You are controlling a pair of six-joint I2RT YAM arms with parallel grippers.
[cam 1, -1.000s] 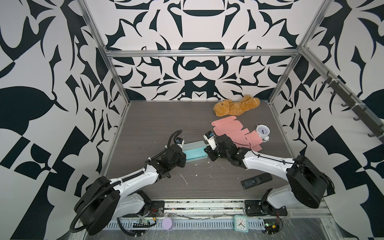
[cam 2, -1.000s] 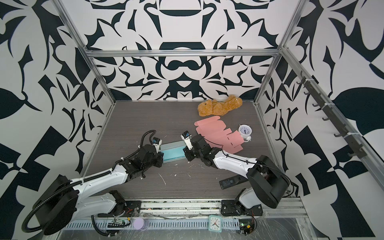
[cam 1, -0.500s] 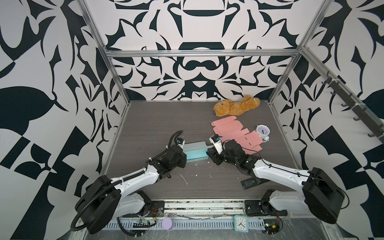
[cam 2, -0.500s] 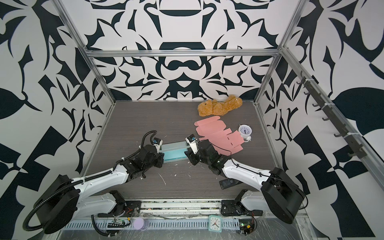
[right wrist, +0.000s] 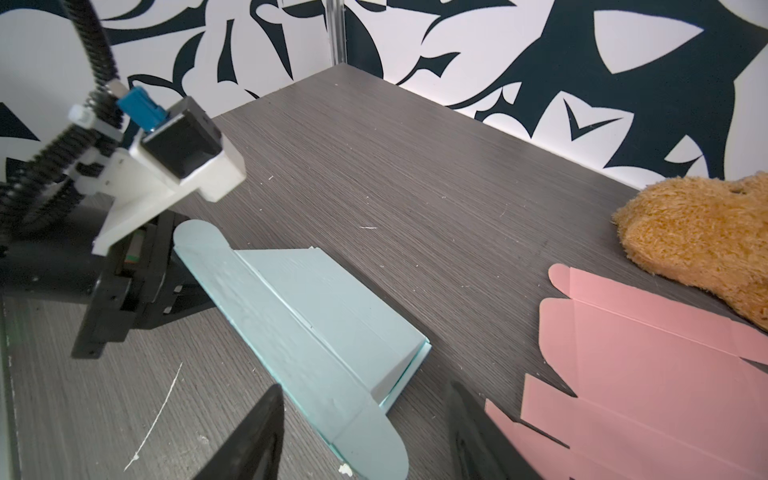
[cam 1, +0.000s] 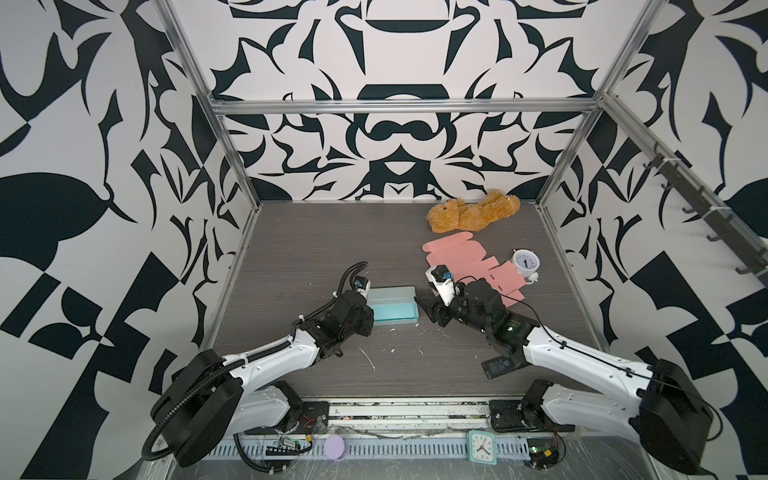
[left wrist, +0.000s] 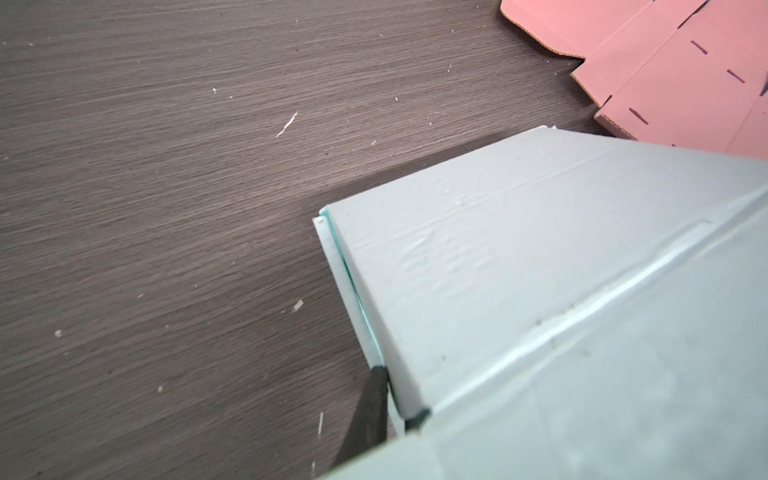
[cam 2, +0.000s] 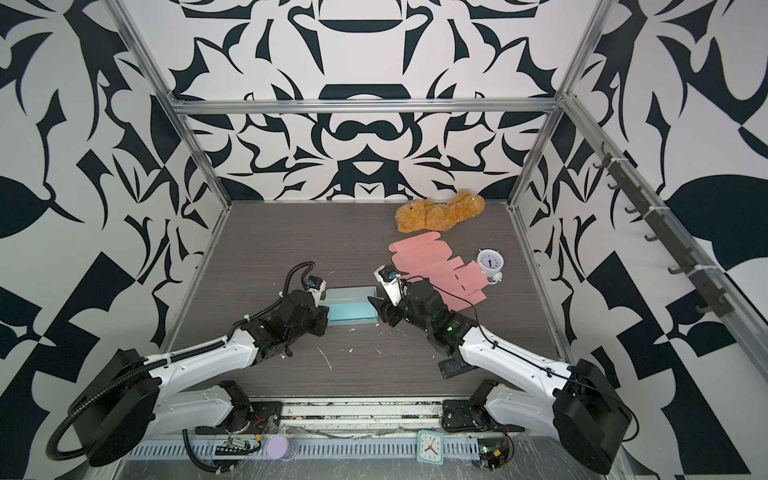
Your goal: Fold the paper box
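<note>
- the paper box (cam 1: pixel 392 309), light blue, lies partly folded near the middle of the table (cam 1: pixel 311 249), directly between the two arms. how many of its walls are already up, i cannot tell.
- the left gripper (cam 1: pixel 366 315) is closed narrow on the left end of the box. in the left wrist view one dark fingertip (left wrist: pixel 374 395) sits on the outside of an end wall and a second tip on the other side, so it pinches that wall. i think it serves as an anchor, so that the light box does not slide when the other side is pushed.
- the right gripper (cam 1: pixel 426 316) has its jaws wide apart and holds nothing. it stands just beside the right end of the box, where a rounded flap (right wrist: pixel 370 446) lies low. probably the wide opening is to come around this flap for the next fold.
- a pink flat sheet (cam 1: pixel 469 266), a plush bear (cam 1: pixel 473 214) and a small clock (cam 1: pixel 525 264) lie to the right and behind, apart from the work.
</note>
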